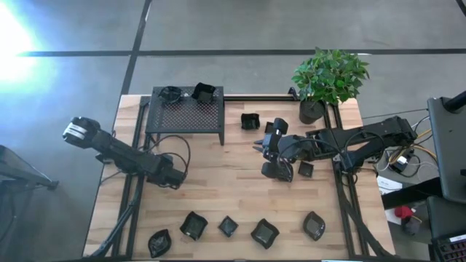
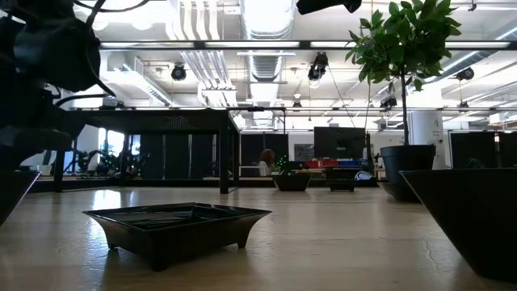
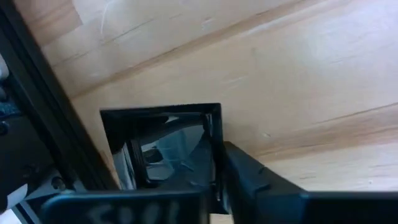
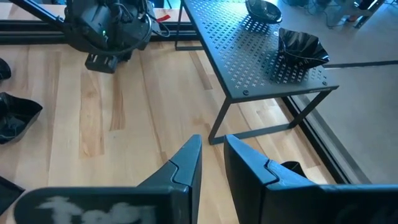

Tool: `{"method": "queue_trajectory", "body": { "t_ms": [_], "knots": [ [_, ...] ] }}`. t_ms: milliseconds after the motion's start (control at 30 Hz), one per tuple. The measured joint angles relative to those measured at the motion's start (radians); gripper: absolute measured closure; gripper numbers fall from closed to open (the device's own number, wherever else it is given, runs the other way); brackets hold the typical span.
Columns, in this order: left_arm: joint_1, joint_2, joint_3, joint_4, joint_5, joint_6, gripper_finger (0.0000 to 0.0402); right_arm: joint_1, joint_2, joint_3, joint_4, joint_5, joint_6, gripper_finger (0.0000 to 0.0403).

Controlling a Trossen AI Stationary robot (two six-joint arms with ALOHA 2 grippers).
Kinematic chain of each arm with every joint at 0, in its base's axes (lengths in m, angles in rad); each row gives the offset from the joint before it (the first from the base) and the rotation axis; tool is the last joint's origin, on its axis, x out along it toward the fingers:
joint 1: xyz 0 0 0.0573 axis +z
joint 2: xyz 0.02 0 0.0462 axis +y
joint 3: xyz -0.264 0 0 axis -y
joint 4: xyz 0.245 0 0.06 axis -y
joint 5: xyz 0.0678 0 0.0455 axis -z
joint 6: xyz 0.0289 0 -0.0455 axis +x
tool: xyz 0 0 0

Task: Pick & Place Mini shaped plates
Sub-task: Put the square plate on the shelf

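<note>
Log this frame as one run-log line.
left gripper: low at table's left, closing on small glossy black square plate | right gripper: mid-table, empty | black perforated metal stand: two plates on top

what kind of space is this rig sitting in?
Looks like an open-plan office or lab: exposed ceiling ducts and monitors beyond the wooden table, concrete floor around it.

Pale wooden table (image 1: 218,189) with mini shaped plates (image 1: 264,233), perforated stand (image 1: 186,115), potted plant (image 1: 328,80)
</note>
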Motion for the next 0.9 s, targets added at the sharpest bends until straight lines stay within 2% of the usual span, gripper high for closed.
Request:
{"method": "queue_trajectory", "body": {
  "t_ms": [200, 367, 767, 900],
  "knots": [
    [0.0, -0.001, 0.004, -0.002, 0.0, 0.006, 0.0398, 0.0, 0.0, 0.0, 0.0, 0.0, 0.0, 0.0339],
    [0.0, -0.002, 0.063, -0.021, -0.006, 0.052, 0.04, 0.0, 0.0, 0.0, 0.001, 0.0, 0.001, 0.0339],
    [0.0, -0.002, 0.319, -0.177, -0.087, 0.208, 0.0401, 0.0, 0.0, 0.0, 0.0, 0.0, 0.004, 0.0339],
    [0.0, -0.003, 0.42, -0.249, -0.153, 0.271, 0.0401, 0.0, 0.0, 0.0, 0.0, 0.0, 0.004, 0.0339]
  ]
}}
